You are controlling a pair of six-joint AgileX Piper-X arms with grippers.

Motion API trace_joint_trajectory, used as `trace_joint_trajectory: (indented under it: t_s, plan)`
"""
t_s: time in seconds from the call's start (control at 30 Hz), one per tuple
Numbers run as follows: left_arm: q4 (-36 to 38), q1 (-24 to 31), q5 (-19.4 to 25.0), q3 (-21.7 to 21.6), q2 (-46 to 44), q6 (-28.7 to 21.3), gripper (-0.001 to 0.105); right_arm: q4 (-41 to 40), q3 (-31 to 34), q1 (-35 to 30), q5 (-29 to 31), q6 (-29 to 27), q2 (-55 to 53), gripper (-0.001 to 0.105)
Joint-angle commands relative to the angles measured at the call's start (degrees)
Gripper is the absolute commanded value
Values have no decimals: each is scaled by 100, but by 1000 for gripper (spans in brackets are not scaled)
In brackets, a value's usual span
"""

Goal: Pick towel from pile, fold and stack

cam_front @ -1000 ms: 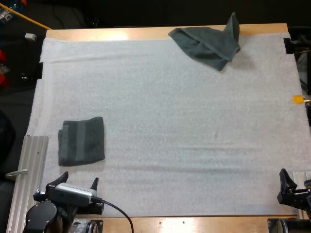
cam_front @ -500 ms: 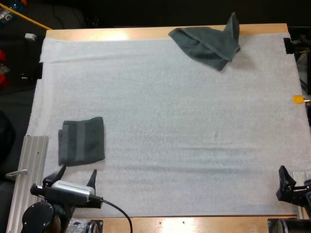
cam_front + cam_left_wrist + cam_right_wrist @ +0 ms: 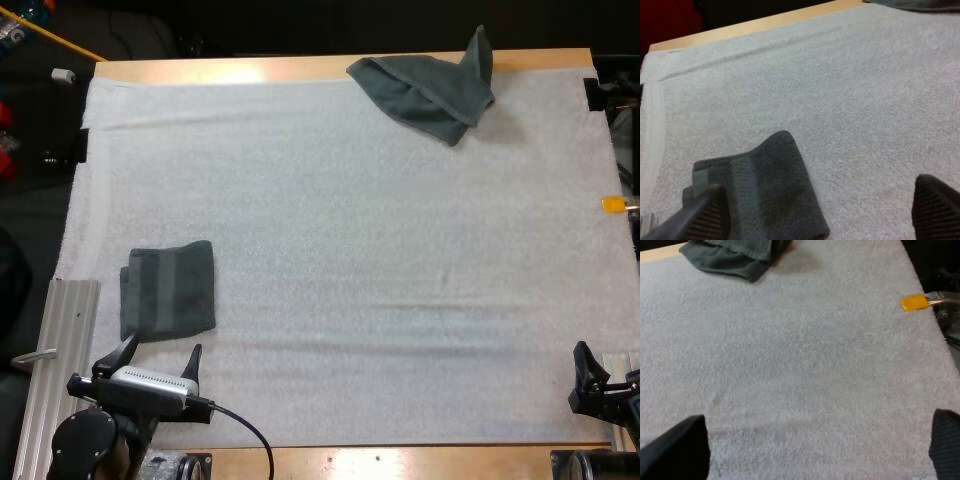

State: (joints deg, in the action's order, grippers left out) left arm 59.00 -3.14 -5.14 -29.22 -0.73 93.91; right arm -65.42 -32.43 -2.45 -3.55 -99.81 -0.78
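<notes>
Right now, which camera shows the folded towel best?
The high view: the folded towel lies whole and unobstructed on the mat. The left wrist view catches it close, one corner behind a tool finger. The right wrist view faces the crumpled towel.

The right gripper (image 3: 815,440) has its two black fingers (image 3: 680,450) wide apart, clear of anything, over the bare white mat (image 3: 800,355). Well beyond them a crumpled towel (image 3: 735,255), dark grey-green, lies at the mat's far edge, beside a strip of wooden table (image 3: 660,252)
</notes>
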Motion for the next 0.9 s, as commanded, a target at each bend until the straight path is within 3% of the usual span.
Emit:
trace_joint_trajectory:
  t_s: [0.0, 0.27, 0.87]
  plan:
    - [-83, 1, 27, -26, -768, 11, 71, 15, -10, -15, -20, -5, -225, 86]
    - [-72, 1, 27, -26, -768, 11, 71, -9, -10, -15, 980, 574, -225, 86]
    - [-72, 1, 27, -26, -768, 11, 71, -9, -10, -15, 1061, 596, -225, 86]
